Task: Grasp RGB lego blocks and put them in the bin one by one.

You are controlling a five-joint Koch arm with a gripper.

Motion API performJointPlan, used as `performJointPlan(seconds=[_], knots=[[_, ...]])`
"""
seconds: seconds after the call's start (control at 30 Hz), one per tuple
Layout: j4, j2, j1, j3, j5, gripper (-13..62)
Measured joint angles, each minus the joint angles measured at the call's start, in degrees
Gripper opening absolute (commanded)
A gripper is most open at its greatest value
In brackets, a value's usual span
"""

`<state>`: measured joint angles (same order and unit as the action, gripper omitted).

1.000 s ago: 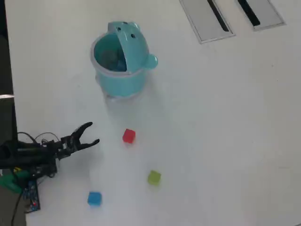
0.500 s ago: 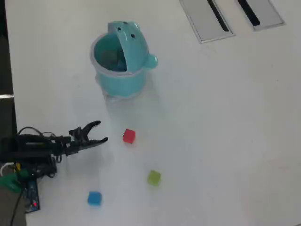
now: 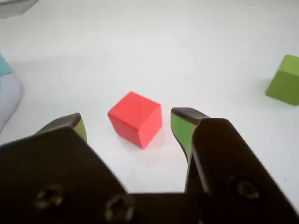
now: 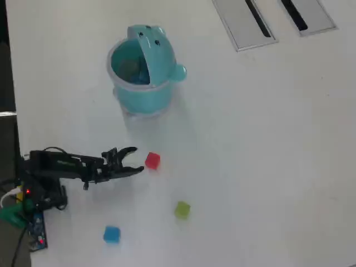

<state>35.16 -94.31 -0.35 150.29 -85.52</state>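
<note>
A red block (image 3: 135,118) (image 4: 152,161) lies on the white table just ahead of my gripper (image 3: 128,121) (image 4: 136,161). The gripper is open, its green-padded fingertips (image 3: 181,126) standing just short of the block without touching it. A yellow-green block (image 3: 286,80) (image 4: 182,209) sits to the right in the wrist view, below and right of the red one from overhead. A light blue block (image 4: 112,234) rests near the table's lower left. The teal bin (image 4: 140,72) stands far up the table with its lid tipped open.
Two flat grey slotted panels (image 4: 245,22) lie at the top right of the overhead view. The arm's base and cables (image 4: 33,194) occupy the left edge. A pale edge of the bin (image 3: 7,88) shows at the wrist view's left.
The arm has reached rightward across the table in the overhead view, bringing the open gripper from well left of the red block up to it. The blocks and bin have not moved.
</note>
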Motion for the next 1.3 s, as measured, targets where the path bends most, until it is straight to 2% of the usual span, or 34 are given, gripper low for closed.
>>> performJointPlan(seconds=[0.33, 0.9, 1.3], knots=[[0.7, 5.7, -2.8, -5.8, 0.0, 32.2], [7.4, 23.5, -1.4, -17.4, -1.1, 32.2], [8.4, 24.2, -0.1, -17.4, -3.9, 32.3]])
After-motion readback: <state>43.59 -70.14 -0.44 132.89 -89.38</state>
